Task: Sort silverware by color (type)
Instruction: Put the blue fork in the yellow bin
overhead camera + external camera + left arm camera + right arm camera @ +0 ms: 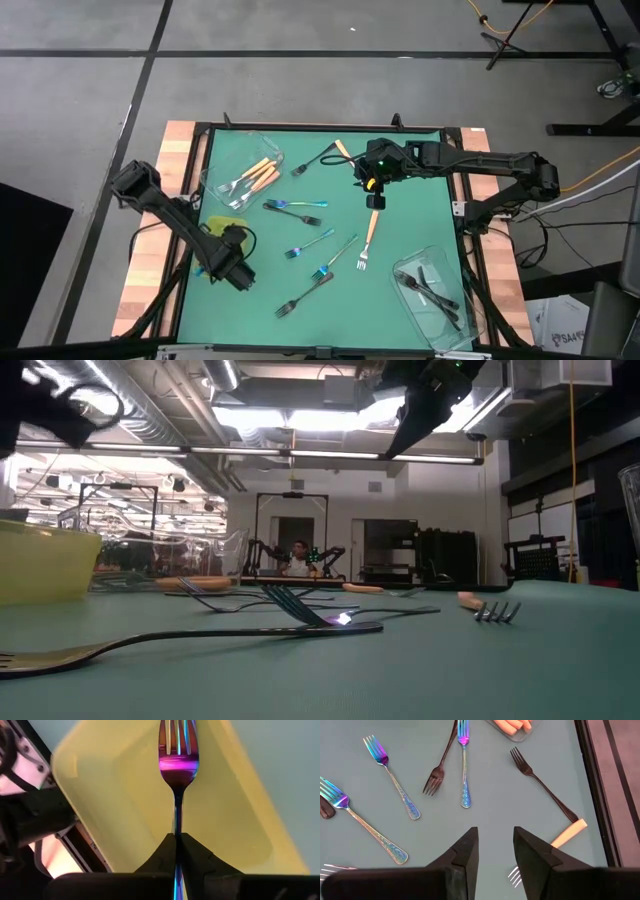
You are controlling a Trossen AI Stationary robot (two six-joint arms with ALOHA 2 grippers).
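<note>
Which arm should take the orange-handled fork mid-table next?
Right. The right gripper is open and empty high above that orange-handled fork; the left gripper is shut on an iridescent fork over the yellow tray.

My two arms are dark, near black, built of slim tubular links with bulkier joint housings. My right arm [490, 162] carries a small green light near the wrist; black cables trail from its base. My left arm [175, 215] is the same matte black. Each pair of jaws is two blunt, wedge-shaped black fingers [465, 857].
</note>
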